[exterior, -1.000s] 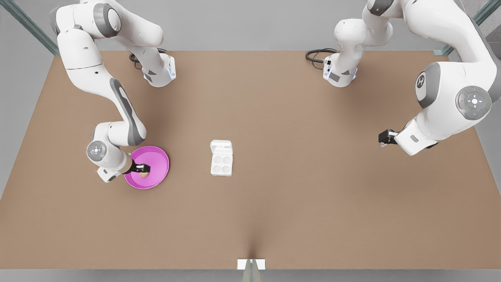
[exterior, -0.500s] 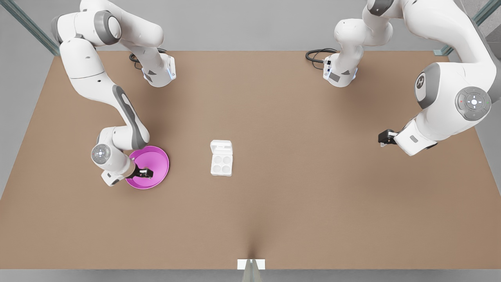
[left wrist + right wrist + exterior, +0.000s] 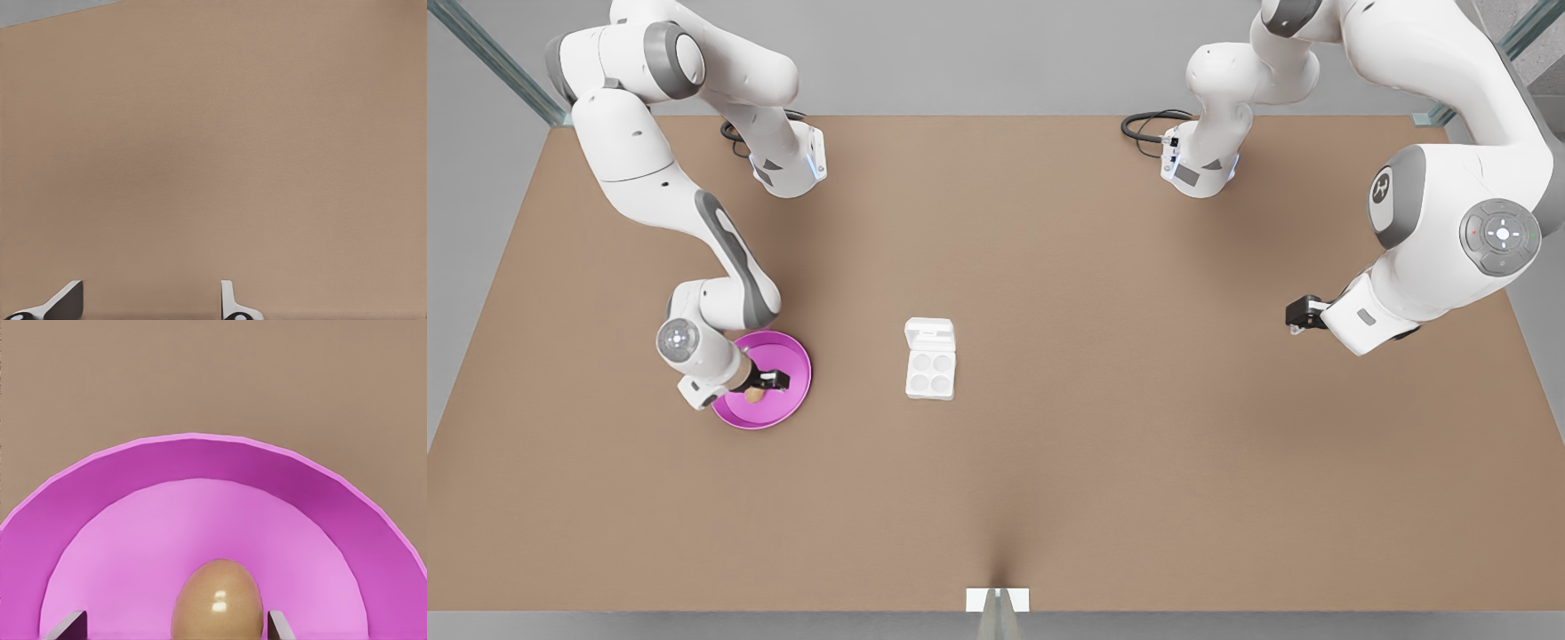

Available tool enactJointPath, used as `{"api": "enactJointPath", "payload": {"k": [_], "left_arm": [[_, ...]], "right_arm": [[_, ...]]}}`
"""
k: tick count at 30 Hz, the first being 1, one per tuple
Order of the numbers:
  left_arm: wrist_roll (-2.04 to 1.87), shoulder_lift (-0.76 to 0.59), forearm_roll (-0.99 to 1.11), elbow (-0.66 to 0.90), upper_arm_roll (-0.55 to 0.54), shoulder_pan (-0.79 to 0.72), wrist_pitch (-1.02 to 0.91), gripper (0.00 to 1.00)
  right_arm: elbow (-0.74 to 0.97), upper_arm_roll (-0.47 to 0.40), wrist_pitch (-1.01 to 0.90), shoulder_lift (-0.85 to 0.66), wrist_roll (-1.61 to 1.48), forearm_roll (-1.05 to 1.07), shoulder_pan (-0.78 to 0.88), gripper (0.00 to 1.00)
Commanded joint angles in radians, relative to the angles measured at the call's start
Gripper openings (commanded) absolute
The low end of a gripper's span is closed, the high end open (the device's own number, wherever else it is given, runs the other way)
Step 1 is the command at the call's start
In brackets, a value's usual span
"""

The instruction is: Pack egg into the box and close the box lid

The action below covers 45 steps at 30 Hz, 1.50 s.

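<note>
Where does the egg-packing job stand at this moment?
Nothing is finished yet: the box has four empty cups and the box lid is open. In hand: the right pincer straddles the egg on the pink plate, fingers apart and not gripping. The left pincer waits open over bare table. Left to do: grasp the egg, carry it to a cup, close the lid.

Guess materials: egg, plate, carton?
Egg: smooth, glossy tan shell, going by its bright highlight. Pink plate: looks like matte plastic, evenly coloured with soft shading. Carton: plain white, moulded-looking cups, plastic or pulp; can't tell which.
</note>
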Motion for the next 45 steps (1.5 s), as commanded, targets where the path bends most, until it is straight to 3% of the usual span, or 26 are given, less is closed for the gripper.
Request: {"api": "enactJointPath", "payload": {"k": [1,6,8,13,16,18,23,27,35,36,38,39,45], "left_arm": [[0.001,0.0,0.0,0.0,0.0,0.0,0.0,1.0],[0.002,0.0,0.0,0.0,0.0,0.002,0.002,1.0],[0.002,0.0,0.0,0.0,0.001,0.002,0.002,1.0],[0.002,0.0,0.0,0.0,0.0,0.003,0.003,1.0],[0.002,0.0,0.0,0.0,0.001,0.002,0.003,1.0],[0.002,0.0,0.0,0.0,0.0,0.002,0.003,1.0],[0.001,0.0,0.0,-0.001,0.001,0.002,0.01,1.0],[0.001,0.006,0.0,-0.001,0.0,0.0,0.01,1.0],[0.001,0.006,0.0,-0.001,0.0,0.0,0.01,1.0],[0.001,0.006,0.0,-0.001,0.001,0.0,0.01,1.0],[0.001,0.006,0.0,-0.001,0.001,0.0,0.01,1.0],[0.001,0.007,0.0,-0.001,0.0,0.0,0.01,1.0],[0.001,0.007,0.0,-0.001,0.0,0.0,0.008,1.0]], "right_arm": [[-0.001,0.001,0.023,-0.001,0.011,0.002,0.002,1.0],[0.016,0.001,0.04,0.002,0.011,0.002,-0.001,1.0],[0.018,0.001,0.044,0.002,0.012,0.002,-0.003,0.89],[0.024,-0.001,0.06,0.011,0.011,0.002,-0.001,0.89],[0.024,0.001,0.066,0.014,0.011,0.002,-0.001,0.65],[0.024,0.001,0.067,0.014,0.011,0.006,-0.001,0.56],[0.024,0.001,0.067,0.014,0.011,0.005,-0.003,0.56],[0.019,0.001,0.066,0.013,0.009,0.006,-0.004,0.76],[-0.017,0.001,0.06,0.004,0.008,0.006,-0.01,0.76],[-0.016,0.001,0.06,0.004,0.008,0.006,-0.01,0.75],[-0.014,0.001,0.06,0.004,0.008,0.006,-0.009,0.52],[-0.013,0.001,0.06,0.004,0.009,0.006,-0.009,0.46],[-0.008,0.001,0.057,0.001,0.002,0.004,-0.004,0.41]]}}
